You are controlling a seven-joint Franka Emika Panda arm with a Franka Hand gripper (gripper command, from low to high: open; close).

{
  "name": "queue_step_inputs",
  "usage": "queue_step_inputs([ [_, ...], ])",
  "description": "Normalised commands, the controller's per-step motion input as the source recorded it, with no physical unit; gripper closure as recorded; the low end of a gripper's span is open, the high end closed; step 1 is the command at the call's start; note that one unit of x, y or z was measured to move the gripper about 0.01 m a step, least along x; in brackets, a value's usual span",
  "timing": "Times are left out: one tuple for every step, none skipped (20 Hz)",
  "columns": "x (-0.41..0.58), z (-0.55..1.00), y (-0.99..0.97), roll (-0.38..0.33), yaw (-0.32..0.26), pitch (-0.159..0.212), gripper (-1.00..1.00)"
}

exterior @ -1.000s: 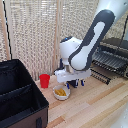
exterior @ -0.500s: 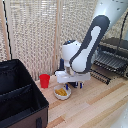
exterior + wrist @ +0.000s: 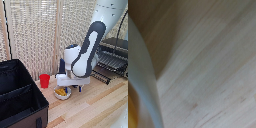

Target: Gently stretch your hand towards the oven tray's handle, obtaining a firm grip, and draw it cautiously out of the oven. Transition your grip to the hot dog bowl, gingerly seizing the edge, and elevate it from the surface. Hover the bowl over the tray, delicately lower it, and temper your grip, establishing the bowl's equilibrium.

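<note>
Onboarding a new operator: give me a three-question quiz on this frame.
1. True or false: the oven tray is already pulled out of the oven.
2. What stands just beyond the hot dog bowl, on the exterior view's left? A) red cup B) blue plate C) green bottle
3. What does the bowl rest on?

Key: 1 true; 2 A, the red cup; 3 the wooden table.

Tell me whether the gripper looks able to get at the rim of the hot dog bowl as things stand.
Probably yes. The gripper hangs right above the hot dog bowl, and nothing lies between them; the red cup stands apart. Its jaws are open.
</note>
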Motion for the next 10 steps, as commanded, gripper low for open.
queue_step_inputs([
  [0.000, 0.00, 0.00, 0.000, 0.021, 0.000, 1.00],
  [0.000, 0.00, 0.00, 0.000, 0.021, 0.000, 1.00],
  [0.077, 0.00, 0.00, 0.000, 0.000, 0.000, 1.00],
  [0.000, 0.00, 0.00, 0.000, 0.013, 0.000, 1.00],
  [0.100, 0.00, 0.06, -0.016, 0.000, 0.000, 1.00],
  [0.000, 0.00, 0.02, -0.003, 0.012, 0.000, 1.00],
  [0.000, 0.00, 0.00, 0.000, 0.054, 0.000, 1.00],
  [0.000, 0.00, 0.01, 0.000, 0.058, 0.000, 1.00],
  [0.000, 0.00, 0.00, 0.000, 0.069, 0.000, 1.00],
  [0.106, -0.02, 0.05, 0.000, 0.050, 0.000, 1.00],
])
